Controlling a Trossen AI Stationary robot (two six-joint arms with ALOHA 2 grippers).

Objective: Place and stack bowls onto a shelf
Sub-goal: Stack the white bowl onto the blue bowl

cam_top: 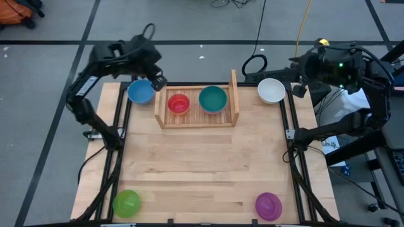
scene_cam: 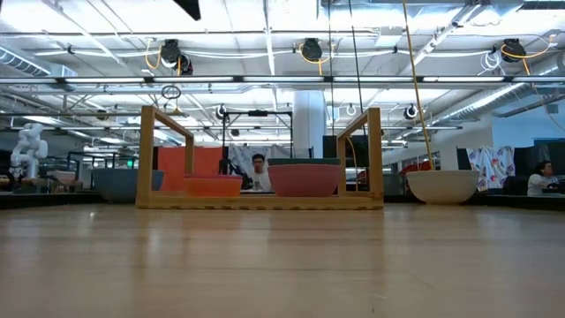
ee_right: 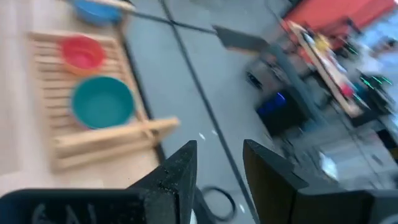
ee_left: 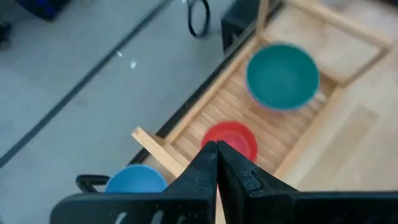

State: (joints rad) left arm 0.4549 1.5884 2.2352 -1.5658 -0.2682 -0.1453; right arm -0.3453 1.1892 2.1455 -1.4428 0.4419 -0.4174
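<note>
The light-wood shelf (cam_top: 199,106) stands at the table's far middle. On its slats rest a red bowl (cam_top: 178,103) and a teal bowl (cam_top: 213,98). In the low view the teal bowl sits nested in a pink bowl (scene_cam: 305,181). A blue bowl (cam_top: 141,92) stands on the table left of the shelf, and a white bowl (cam_top: 271,91) right of it. My left gripper (ee_left: 216,150) hangs shut and empty, high above the shelf's left end, between the blue and red bowls. My right gripper (ee_right: 221,155) is open and empty, raised beyond the white bowl at the far right.
A green bowl (cam_top: 126,203) stands at the near left corner and a purple bowl (cam_top: 268,205) at the near right. The wide middle of the wooden tabletop (cam_top: 208,157) is bare. Black frame rails (cam_top: 295,157) run along both sides.
</note>
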